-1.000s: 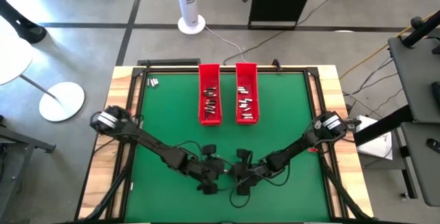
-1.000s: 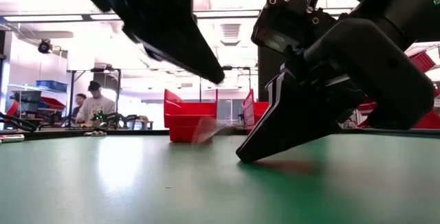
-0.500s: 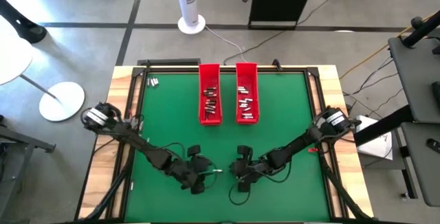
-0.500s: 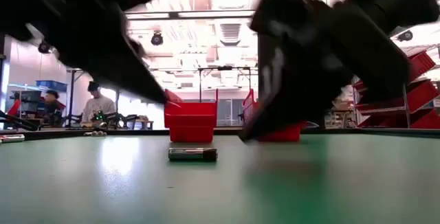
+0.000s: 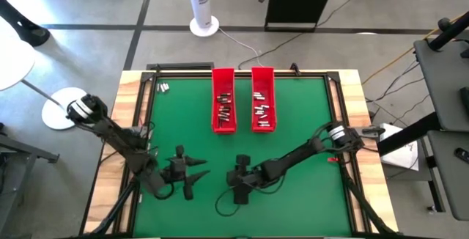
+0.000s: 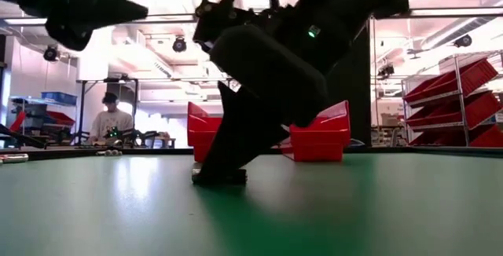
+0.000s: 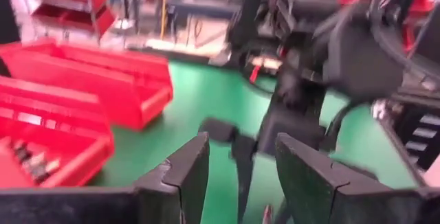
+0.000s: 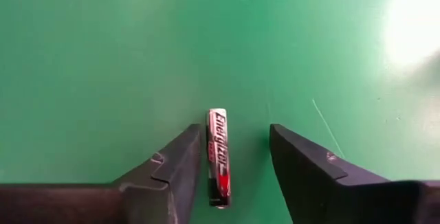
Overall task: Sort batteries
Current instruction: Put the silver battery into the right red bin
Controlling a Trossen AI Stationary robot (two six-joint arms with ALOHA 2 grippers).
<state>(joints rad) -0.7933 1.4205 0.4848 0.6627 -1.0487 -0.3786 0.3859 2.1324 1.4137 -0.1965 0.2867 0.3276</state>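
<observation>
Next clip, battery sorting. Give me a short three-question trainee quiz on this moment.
1. True or false: the battery between the right gripper fingers lies flat on the green mat.
2. How many red trays stand at the mat's far edge? A one, B two, C three.
3. Fill in: the left gripper holds ___.

Key: 1 true; 2 B; 3 nothing.

Bench (image 5: pixel 293 122): matt green mat with a soft sheen under lamps, faintly scratched, framed in pale bare wood. Battery (image 8: pixel 218 157): glossy printed wrap, silver, black and red, smooth. Trays (image 5: pixel 224 85): smooth, slightly glossy red plastic. Right gripper (image 8: pixel 234 162) and left gripper (image 7: pixel 240 176): fingers (image 8: pixel 309 176) of dark matt plastic, edges bevelled. Floor (image 5: pixel 88 41): smooth grey concrete.
</observation>
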